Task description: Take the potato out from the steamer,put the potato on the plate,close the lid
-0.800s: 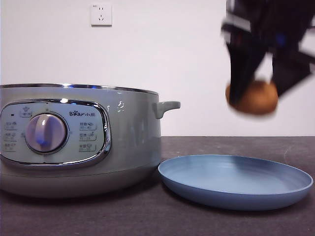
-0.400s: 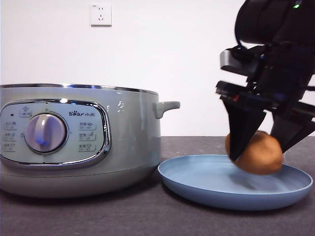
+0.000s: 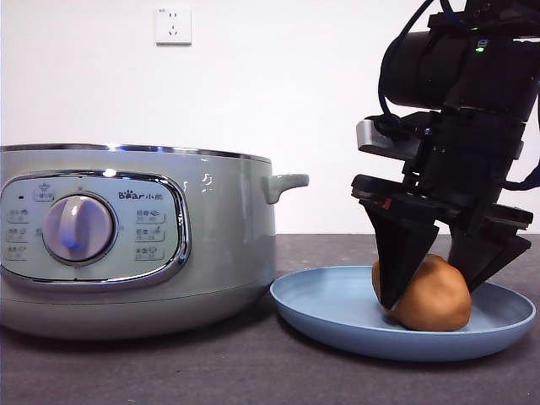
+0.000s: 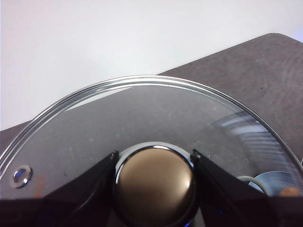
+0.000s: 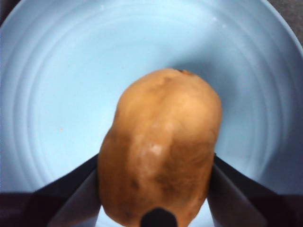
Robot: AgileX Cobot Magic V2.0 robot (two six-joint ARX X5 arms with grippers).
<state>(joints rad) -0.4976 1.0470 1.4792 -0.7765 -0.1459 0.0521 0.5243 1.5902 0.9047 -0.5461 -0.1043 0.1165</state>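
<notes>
On the dark counter [image 3: 169, 371], largest to smallest.

Steamer [image 3: 135, 240]: sage-green pot, at nine o'clock of the plate and just beside it, lid off; its inside is hidden at this level.

Plate [image 3: 337, 316]: light blue, now carrying the potato.

Lid [image 4: 142, 123]: clear glass, held away from the pot; left tool [image 4: 154, 182] clenched on its knob.

Right tool [image 3: 439, 270]: over the plate, jaws closed on the potato's sides.

Potato [image 3: 430, 295]: half a second ago just above the plate; now resting on its floor toward three o'clock. Judgement: placing is all but done; release, then the lid.
</notes>
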